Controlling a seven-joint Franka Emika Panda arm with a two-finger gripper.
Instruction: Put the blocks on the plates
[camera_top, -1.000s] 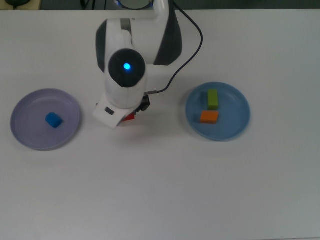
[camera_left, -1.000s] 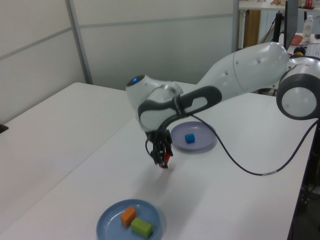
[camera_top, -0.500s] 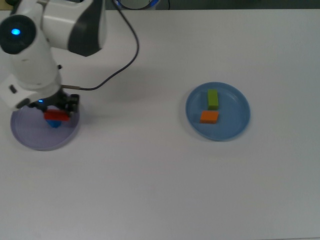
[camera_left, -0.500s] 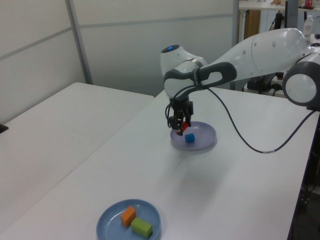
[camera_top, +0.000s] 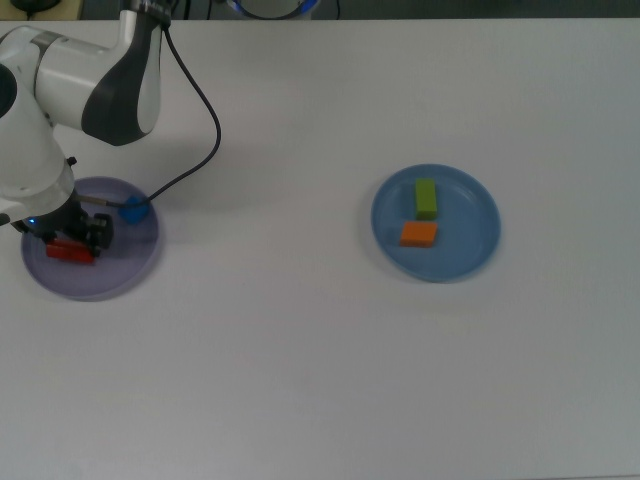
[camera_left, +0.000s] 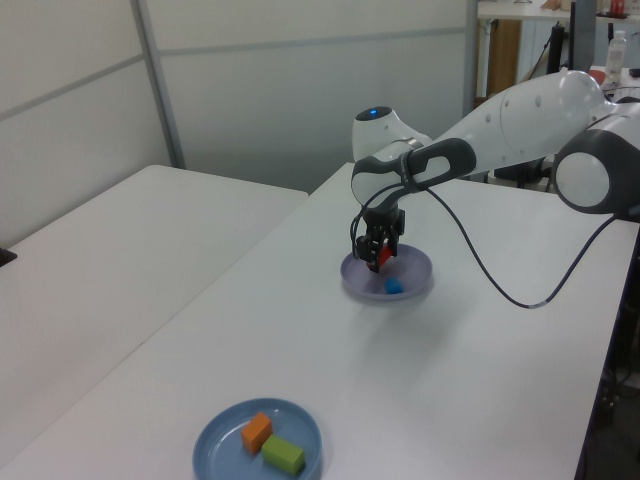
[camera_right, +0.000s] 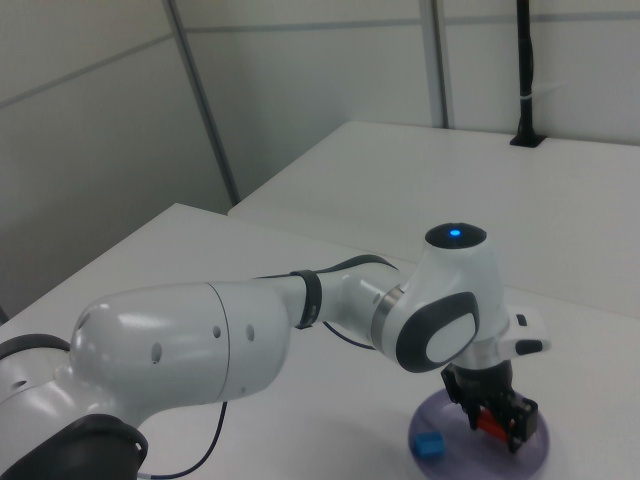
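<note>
Since half a second ago my arm has carried the red block (camera_top: 70, 251) further toward the top view's left; it now hangs over the left part of the lavender plate (camera_top: 120, 275), and the blue cube (camera_top: 135, 209), then right under the gripper, sits uncovered near the plate's upper right rim.

Top view: gripper (camera_top: 72, 247) above the lavender plate, jaws pinching the red block, which lies crosswise between them. Black cable runs from the arm over the plate's upper right edge, close by the cube. Light blue plate (camera_top: 474, 251) is well apart, toward the top view's right, on the white table (camera_top: 300, 380). On it the lime-green block (camera_top: 426, 198) stands lengthwise, the orange block (camera_top: 419, 234) just beside its lower end.

Left view: gripper (camera_left: 381, 257) points down over the lavender plate (camera_left: 357, 285), red block (camera_left: 383, 254) tilted in its grip and clear of the plate floor. Blue cube (camera_left: 395, 286) rests on the plate near the front rim. Light blue plate (camera_left: 225, 430) sits in the foreground, well apart, holding the orange block (camera_left: 257, 432) and lime-green block (camera_left: 284, 456) side by side.

Right view: gripper (camera_right: 497, 424) above the lavender plate (camera_right: 536, 445), red block (camera_right: 489, 423) clamped between the fingers. Blue cube (camera_right: 431, 446) lies on the plate at the right view's left.
</note>
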